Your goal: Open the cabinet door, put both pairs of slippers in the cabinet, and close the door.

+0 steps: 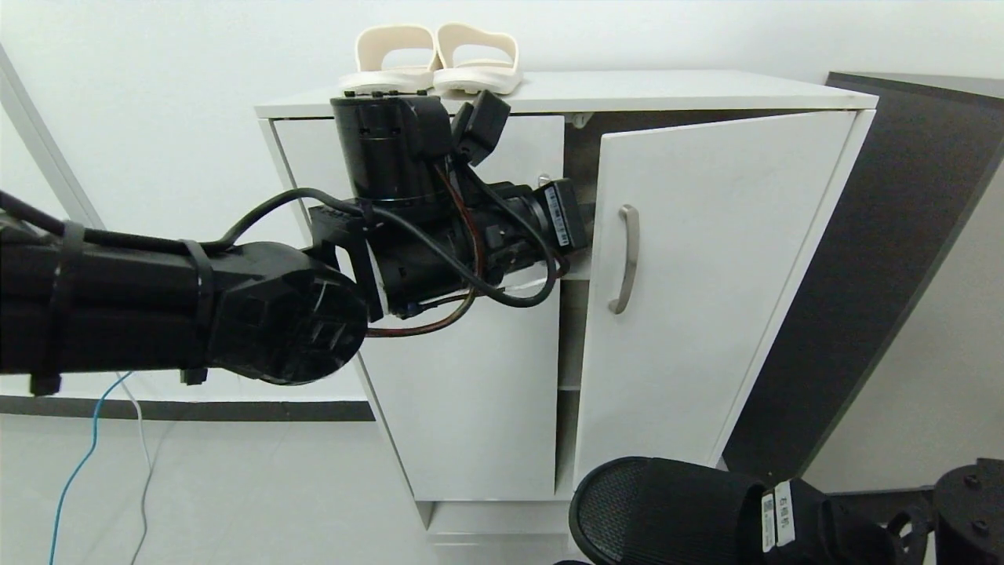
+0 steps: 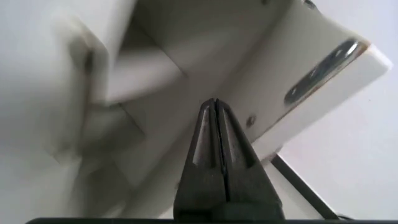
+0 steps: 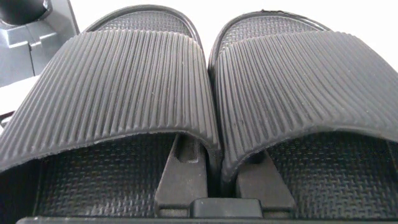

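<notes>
The white cabinet (image 1: 690, 90) has its right door (image 1: 706, 298) ajar, leaving a dark gap beside the left door (image 1: 471, 392). My left gripper (image 1: 579, 229) is at the top of that gap, next to the door's metal handle (image 1: 626, 259). In the left wrist view the left gripper (image 2: 215, 109) is shut and empty, its tip by the door's edge (image 2: 323, 93). Cream slippers (image 1: 433, 59) sit on the cabinet top. Low in front of the cabinet, my right gripper (image 1: 773, 518) holds the pair of black slippers (image 1: 659, 510). Its fingers (image 3: 180, 177) reach under the straps of the black slippers (image 3: 124, 81).
A dark-sided piece of furniture stands right of the cabinet. Blue and white cables (image 1: 86, 463) trail over the floor at the left, below a black baseboard strip (image 1: 196, 410).
</notes>
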Tool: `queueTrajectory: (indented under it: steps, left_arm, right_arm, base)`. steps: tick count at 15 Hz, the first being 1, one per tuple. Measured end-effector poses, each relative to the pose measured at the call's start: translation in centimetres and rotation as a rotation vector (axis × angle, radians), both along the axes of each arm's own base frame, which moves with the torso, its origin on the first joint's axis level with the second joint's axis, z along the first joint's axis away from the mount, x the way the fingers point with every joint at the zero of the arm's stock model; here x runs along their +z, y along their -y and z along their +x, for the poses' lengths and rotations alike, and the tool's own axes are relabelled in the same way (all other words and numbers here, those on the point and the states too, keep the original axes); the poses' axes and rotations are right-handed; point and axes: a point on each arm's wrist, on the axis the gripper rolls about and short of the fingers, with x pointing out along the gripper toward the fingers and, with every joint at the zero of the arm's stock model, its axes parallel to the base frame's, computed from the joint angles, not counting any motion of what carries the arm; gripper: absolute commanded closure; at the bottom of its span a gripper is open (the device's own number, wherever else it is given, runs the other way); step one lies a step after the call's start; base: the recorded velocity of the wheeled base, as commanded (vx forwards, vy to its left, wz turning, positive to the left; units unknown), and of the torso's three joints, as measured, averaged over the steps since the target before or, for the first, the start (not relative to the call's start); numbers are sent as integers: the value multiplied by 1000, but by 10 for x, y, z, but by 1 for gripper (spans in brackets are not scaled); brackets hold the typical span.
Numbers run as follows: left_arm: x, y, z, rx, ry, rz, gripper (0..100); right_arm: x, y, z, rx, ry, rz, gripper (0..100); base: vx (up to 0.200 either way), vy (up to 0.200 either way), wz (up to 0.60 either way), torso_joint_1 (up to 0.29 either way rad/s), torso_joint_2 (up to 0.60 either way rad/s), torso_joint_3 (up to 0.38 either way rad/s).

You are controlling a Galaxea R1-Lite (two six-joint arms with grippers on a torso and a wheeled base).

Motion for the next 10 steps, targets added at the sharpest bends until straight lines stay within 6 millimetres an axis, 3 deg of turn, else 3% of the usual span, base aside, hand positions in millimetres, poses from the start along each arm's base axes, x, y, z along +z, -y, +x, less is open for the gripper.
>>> queueTrajectory:
  steps: [1, 6, 10]
  left_arm:
    - [1, 4, -7, -19, 4, 0, 100]
    - [2, 3, -17, -23, 24, -10, 100]
    - [1, -22, -29, 67, 5, 3, 100]
  right_arm:
    - [0, 0, 0, 2, -1, -1, 100]
    - [-1, -1, 2, -7, -2, -2, 100]
    - [3, 0, 15, -68, 5, 10, 100]
  base:
    - [-200, 0, 0, -2, 2, 7]
    - [0, 0, 0, 0, 0, 0]
    - [0, 0, 0, 0, 0, 0]
